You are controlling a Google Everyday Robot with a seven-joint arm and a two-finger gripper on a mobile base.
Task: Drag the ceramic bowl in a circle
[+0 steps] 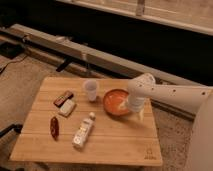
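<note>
The ceramic bowl (115, 103) is round, shallow and glossy orange-red with a paler inside. It sits on the wooden table (115, 145), right of centre, next to the small translucent white cup (90, 90). My gripper (131, 106) hangs from the white arm (170, 93) that comes in from the right. It is down at the bowl's right rim and covers part of that rim.
A brown bar (63, 97) and a pale packet (67, 108) lie at the table's left. A dark red packet (54, 127) and a lying white bottle (83, 131) are toward the front. A rail and a dark wall run behind the table.
</note>
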